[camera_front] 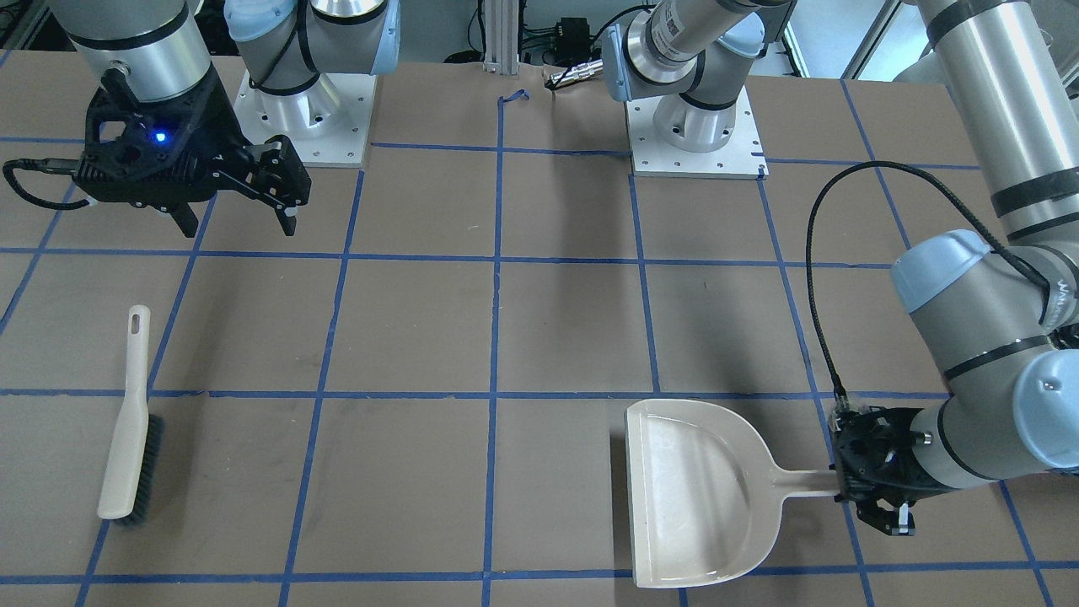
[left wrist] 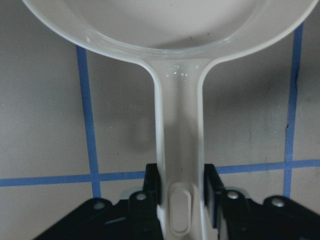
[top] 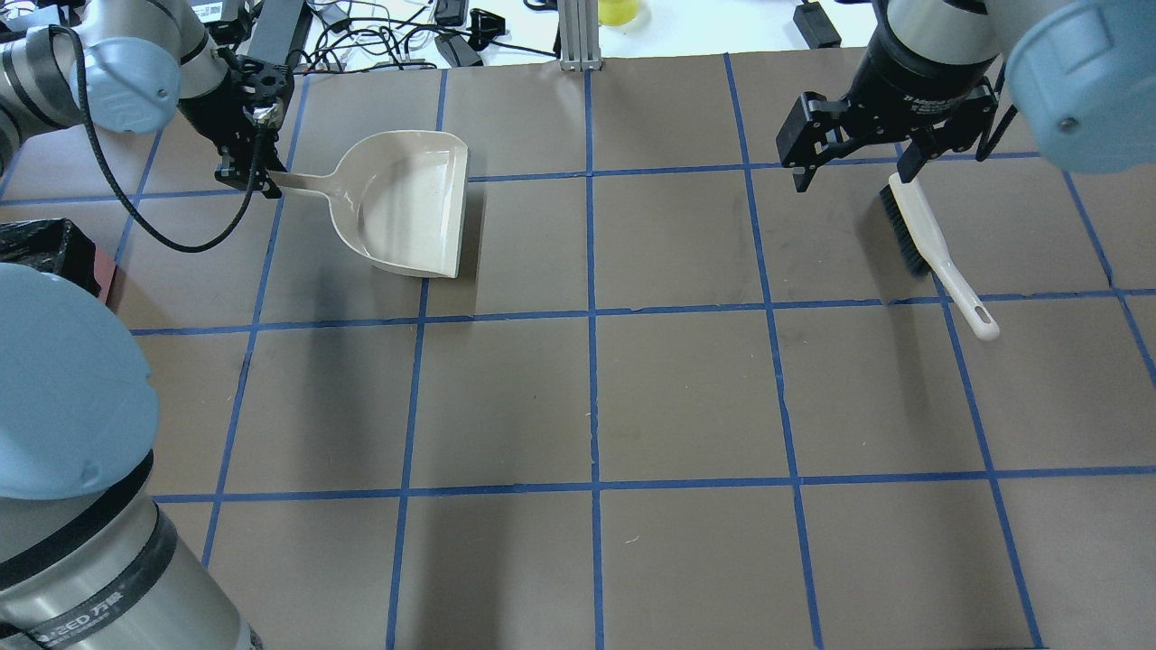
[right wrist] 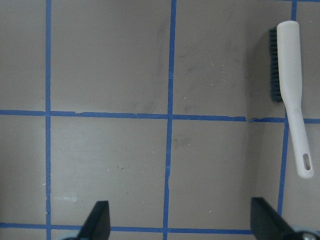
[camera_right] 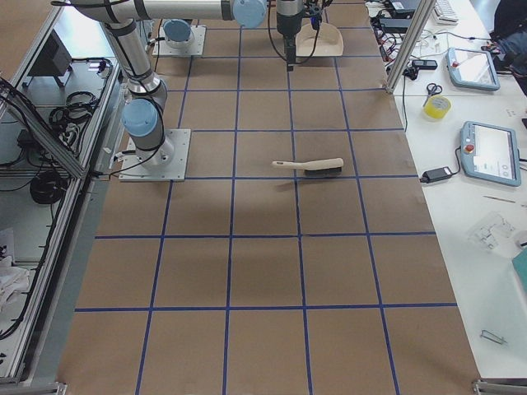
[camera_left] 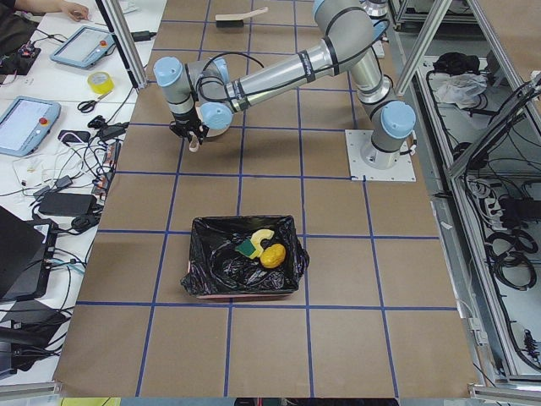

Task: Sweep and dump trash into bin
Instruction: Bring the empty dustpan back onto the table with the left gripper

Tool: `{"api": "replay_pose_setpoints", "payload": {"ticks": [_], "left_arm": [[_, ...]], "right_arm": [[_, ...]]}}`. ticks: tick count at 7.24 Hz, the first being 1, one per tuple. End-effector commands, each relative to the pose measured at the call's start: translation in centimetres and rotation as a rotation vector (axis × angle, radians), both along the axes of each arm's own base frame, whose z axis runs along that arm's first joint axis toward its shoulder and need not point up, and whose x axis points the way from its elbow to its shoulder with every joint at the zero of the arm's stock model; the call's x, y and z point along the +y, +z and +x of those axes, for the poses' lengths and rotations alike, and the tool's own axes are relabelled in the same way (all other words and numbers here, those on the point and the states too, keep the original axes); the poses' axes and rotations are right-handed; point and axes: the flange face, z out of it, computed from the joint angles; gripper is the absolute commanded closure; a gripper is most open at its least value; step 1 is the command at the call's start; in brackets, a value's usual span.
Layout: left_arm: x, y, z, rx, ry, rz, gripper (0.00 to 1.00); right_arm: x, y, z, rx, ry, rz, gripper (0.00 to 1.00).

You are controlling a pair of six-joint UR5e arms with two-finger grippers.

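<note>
The bin [camera_left: 211, 266], a pink box lined with a black bag, holds the trash: a golden-brown lump [camera_left: 271, 256] and a yellow-green sponge piece [camera_left: 251, 245]. A corner of the bin shows in the overhead view [top: 45, 248]. My left gripper [left wrist: 181, 185] is shut on the handle of the beige dustpan [top: 411, 203], which looks empty and is held above the table [camera_front: 691, 497]. My right gripper [top: 853, 171] is open and empty, held above the table beside the beige brush [top: 930, 244]. The brush lies flat [right wrist: 290, 85].
The brown table has a blue tape grid [top: 591, 316]. The two arm bases [camera_front: 695, 126] stand at the robot's edge. Cables and tablets [camera_left: 34, 118] lie on the white bench beyond the far edge.
</note>
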Motion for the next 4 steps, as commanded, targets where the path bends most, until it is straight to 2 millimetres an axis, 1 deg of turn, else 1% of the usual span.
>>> {"api": "replay_pose_setpoints", "payload": {"ticks": [1, 3, 4], "left_arm": [[-0.1, -1.1, -0.6, 0.000, -0.018, 0.002, 1.00], [0.0, -2.1, -1.1, 0.003, -0.027, 0.007, 1.00], [0.7, -3.2, -1.4, 0.009, -0.024, 0.025, 1.00]], "right_arm": [[0.0, 0.0, 0.0, 0.000, 0.000, -0.002, 0.00], [0.0, 0.0, 0.0, 0.000, 0.000, -0.002, 0.00], [0.0, 0.0, 0.0, 0.000, 0.000, -0.004, 0.00]]}}
